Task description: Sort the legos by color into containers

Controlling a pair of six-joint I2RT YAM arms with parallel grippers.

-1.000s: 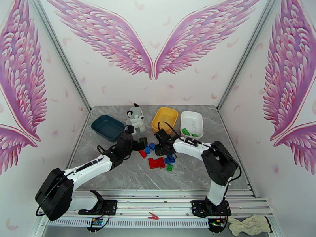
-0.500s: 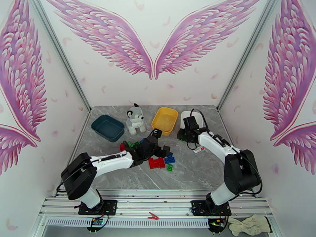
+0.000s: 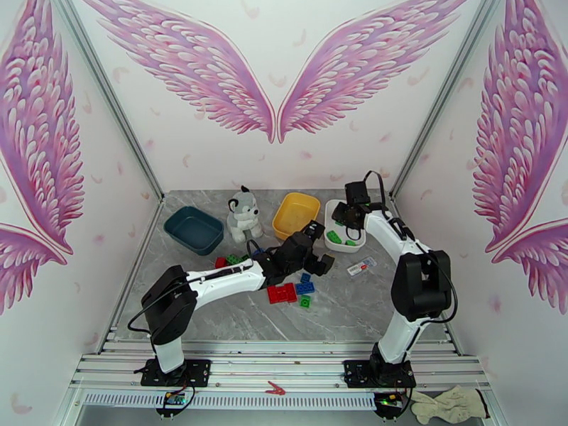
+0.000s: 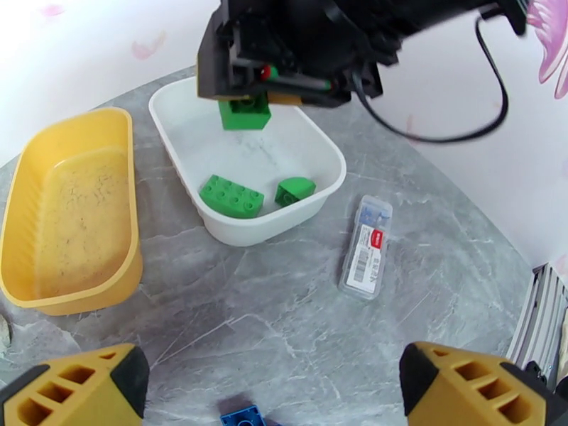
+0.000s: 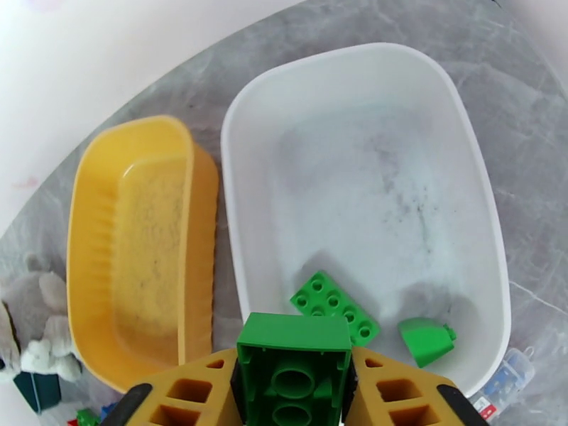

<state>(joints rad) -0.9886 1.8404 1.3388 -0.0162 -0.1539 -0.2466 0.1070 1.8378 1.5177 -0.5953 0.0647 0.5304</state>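
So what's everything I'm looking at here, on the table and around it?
Teal tray: one, dark teal, far left.
Yellow tray: one, yellow, far middle.
White tray: one, white, far right.
Green bricks: two, green, in the white tray.
Held brick: one, green, over the white tray.
Loose bricks: several, red, blue and green, mid-table.
Toy dog: one, grey and white, between teal and yellow trays.
Clear packet: one, see-through, beside the white tray.
Glove: one, pale, near right corner, off the table.
Left gripper: one, yellow-fingered, open, by the loose bricks.
Right gripper: one, yellow-fingered, gripping the held brick.
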